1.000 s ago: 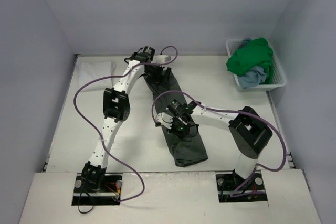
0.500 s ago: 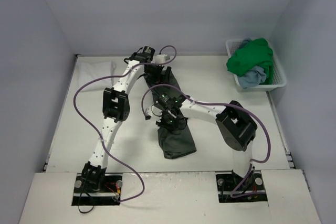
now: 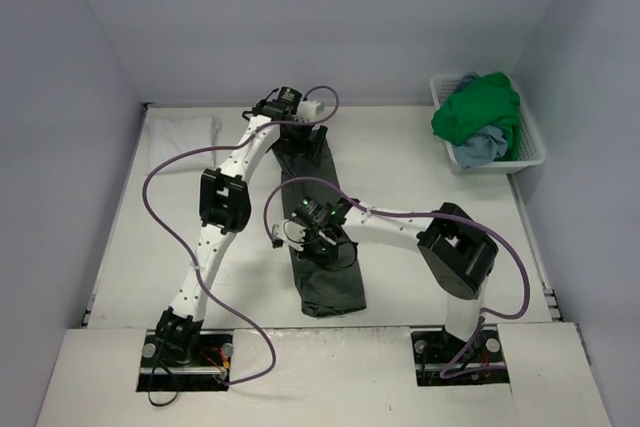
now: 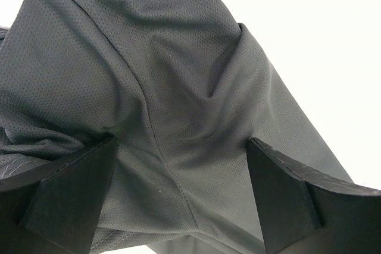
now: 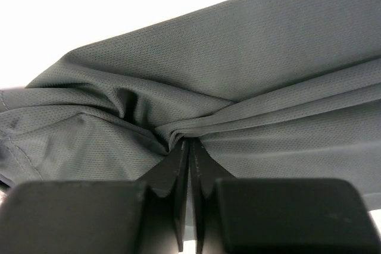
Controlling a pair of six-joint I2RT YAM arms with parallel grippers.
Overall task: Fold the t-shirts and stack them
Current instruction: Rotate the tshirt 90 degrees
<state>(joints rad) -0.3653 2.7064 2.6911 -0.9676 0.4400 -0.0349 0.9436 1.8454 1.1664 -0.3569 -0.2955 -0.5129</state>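
The dark olive-grey t-shirt (image 3: 335,287) lies as a long narrow strip down the middle of the table. My left gripper (image 3: 300,144) hovers over its far end, open; in the left wrist view the fingers (image 4: 71,191) straddle the cloth (image 4: 178,87) without pinching it. At the strip's middle, my right gripper (image 3: 325,244) is shut on a bunched fold of the same shirt (image 5: 238,69), the pinch showing at the gripper's tips (image 5: 189,145). A folded white t-shirt (image 3: 182,133) sits at the far left. The bright green t-shirt (image 3: 478,107) and the light blue one (image 3: 478,149) are piled in the basket.
The white slatted basket (image 3: 530,152) stands at the far right against the wall. Pale walls close in the table on the left, back and right. Purple cables loop over both arms. The right arm's elbow (image 3: 458,247) reaches across the near right of the table.
My right gripper has dragged its fold of the grey shirt to the left, swinging the shirt's near end left so the strip lies straighter. The left jaws have widened a little.
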